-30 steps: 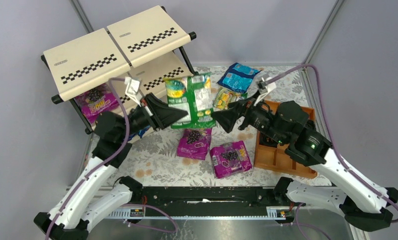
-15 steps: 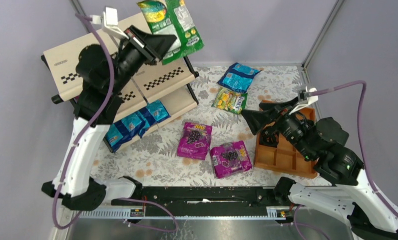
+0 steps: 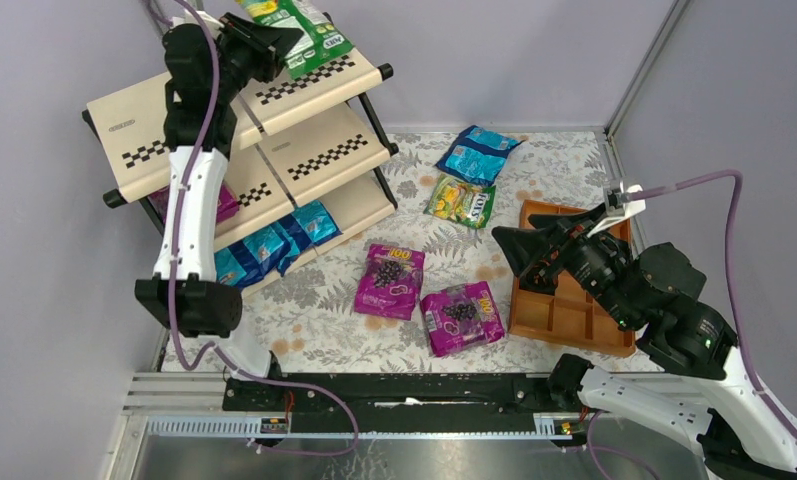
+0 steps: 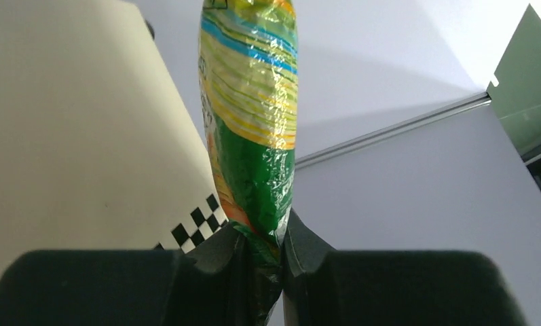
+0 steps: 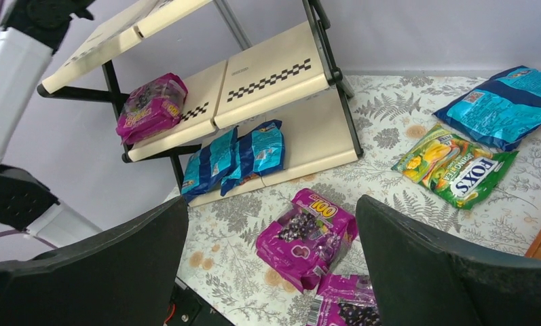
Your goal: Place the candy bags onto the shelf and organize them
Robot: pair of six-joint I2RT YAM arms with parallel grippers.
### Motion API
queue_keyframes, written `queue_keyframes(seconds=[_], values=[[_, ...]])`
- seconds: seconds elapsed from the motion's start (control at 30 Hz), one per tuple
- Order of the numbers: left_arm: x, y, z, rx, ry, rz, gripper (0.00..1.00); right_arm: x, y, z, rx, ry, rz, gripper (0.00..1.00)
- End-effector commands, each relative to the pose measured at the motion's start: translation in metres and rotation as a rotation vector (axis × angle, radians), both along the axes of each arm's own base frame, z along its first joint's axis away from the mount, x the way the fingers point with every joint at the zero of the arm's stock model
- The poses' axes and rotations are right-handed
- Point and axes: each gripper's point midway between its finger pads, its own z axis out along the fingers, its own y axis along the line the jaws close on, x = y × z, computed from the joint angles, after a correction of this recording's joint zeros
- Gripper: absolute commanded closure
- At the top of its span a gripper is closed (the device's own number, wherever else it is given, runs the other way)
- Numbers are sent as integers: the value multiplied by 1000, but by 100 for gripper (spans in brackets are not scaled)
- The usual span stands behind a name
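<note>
Left gripper (image 4: 262,239), as I hold it: fingers clamped on the green FOX'S bag (image 4: 254,122), raised over the top of the shelf (image 3: 174,110) at 11 o'clock. Right gripper (image 3: 514,230): fingers spread wide, empty, above the orange tray (image 3: 564,320) at 4 o'clock.

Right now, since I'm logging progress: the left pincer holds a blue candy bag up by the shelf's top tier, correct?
Not blue. The left pincer holds a green-yellow candy bag up by the shelf top tier; the left wrist view shows the colour plainly.
</note>
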Motion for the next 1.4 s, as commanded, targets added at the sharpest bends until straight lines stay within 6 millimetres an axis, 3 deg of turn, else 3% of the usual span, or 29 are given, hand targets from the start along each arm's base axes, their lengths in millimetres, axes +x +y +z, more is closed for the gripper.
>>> queue_keyframes(seconds=[0.0,0.23,0.77,0.87,0.97,1.2,1.37], values=[[-26,-18,49,-100,-106,-179,100,0,-10,5,22,-2,-36,0],[-29,-4,30,-182,-56,-164,100,2,-8,1,22,-2,-35,0],[-12,-10,12,-197,33,-222,95,4,-1,-9,21,13,-27,0],[-13,-8,14,-190,23,-205,89,6,0,-10,19,13,-28,0],[-13,-6,13,-171,12,-188,75,6,3,-11,15,17,-20,0],[-10,-8,7,-159,16,-201,69,7,5,-13,13,19,-18,0],[-12,-6,5,-126,5,-181,53,7,5,-15,12,20,-17,0]])
